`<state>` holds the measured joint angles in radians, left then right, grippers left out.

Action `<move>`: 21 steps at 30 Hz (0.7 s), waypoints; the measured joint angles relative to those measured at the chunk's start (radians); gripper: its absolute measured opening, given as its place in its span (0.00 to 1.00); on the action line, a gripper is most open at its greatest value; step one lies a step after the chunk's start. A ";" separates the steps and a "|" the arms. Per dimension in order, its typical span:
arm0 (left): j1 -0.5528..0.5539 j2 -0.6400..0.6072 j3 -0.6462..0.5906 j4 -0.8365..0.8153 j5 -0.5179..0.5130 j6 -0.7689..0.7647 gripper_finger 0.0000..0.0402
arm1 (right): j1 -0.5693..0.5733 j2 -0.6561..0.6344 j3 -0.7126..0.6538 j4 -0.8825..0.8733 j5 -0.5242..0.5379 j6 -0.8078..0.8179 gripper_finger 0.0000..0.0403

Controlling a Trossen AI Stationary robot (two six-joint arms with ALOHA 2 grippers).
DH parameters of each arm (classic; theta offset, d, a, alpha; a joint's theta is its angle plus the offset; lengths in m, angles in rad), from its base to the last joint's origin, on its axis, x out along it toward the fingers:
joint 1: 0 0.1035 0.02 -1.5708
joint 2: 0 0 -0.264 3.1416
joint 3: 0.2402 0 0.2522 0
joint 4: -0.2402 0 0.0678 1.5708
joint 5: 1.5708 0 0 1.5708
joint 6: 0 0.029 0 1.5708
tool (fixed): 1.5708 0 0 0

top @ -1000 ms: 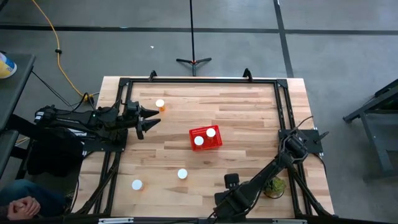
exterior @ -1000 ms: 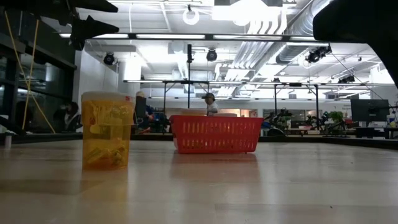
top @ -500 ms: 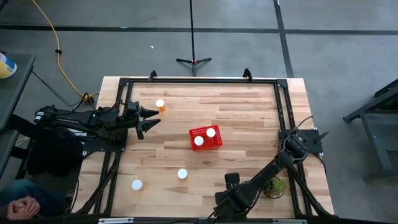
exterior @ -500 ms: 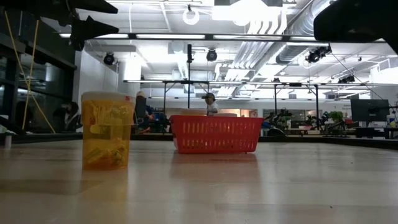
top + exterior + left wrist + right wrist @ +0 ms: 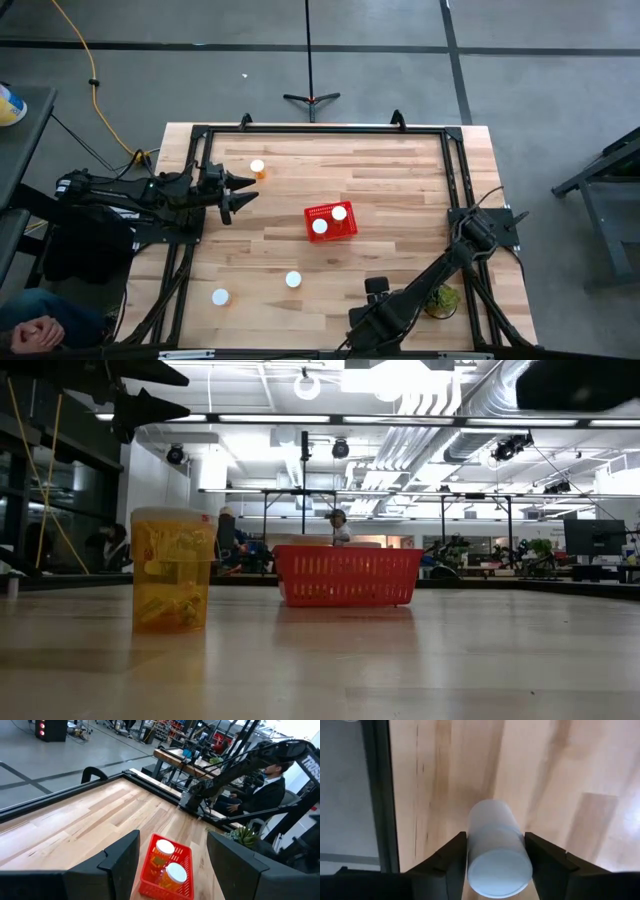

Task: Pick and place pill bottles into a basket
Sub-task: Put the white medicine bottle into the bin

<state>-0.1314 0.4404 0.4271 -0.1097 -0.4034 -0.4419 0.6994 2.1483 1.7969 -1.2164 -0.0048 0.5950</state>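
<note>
The red basket (image 5: 350, 230) stands mid-table with two white-capped pill bottles (image 5: 339, 212) (image 5: 320, 227) upright in it; it also shows in the left wrist view (image 5: 150, 875) and the low view (image 5: 347, 575). Three more bottles stand on the wood: far left (image 5: 258, 167), near middle (image 5: 293, 280), near left (image 5: 220, 297). My right gripper (image 5: 497, 862), at the table's near edge (image 5: 366, 318), is shut on another bottle (image 5: 496, 840), which the arm hides in the high view. My left gripper (image 5: 245, 190) hovers open over the table's left side. My right gripper pinches the pill bottle between its two fingers (image 5: 452, 857), at the white cap (image 5: 497, 870) and just below it. The fingers come from above, pointing down, and the bottle stands upright between them. Whether its base is off the table does not show.
A small green potted plant (image 5: 440, 298) sits at the near right, close to my right arm. A black frame rail (image 5: 380, 795) runs along the table's edges. One orange bottle (image 5: 172, 570) stands close to the low camera. A person's hands (image 5: 30, 332) show off the table's near left.
</note>
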 joint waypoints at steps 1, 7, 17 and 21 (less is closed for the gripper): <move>0.000 0.000 0.000 0.000 0.000 0.000 0.66 | -0.002 -0.015 0.000 -0.010 0.006 0.000 0.42; 0.000 0.000 0.000 0.001 -0.001 0.000 0.66 | -0.048 -0.102 0.000 -0.061 0.047 -0.009 0.38; 0.000 0.000 0.000 0.002 -0.012 0.000 0.66 | -0.183 -0.161 0.001 -0.059 0.107 -0.134 0.38; 0.000 0.000 0.000 0.002 -0.021 -0.008 0.66 | -0.238 -0.179 0.001 -0.054 0.137 -0.196 0.39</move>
<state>-0.1312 0.4404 0.4271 -0.1081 -0.4244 -0.4496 0.4612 1.9695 1.7977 -1.2706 0.1321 0.3988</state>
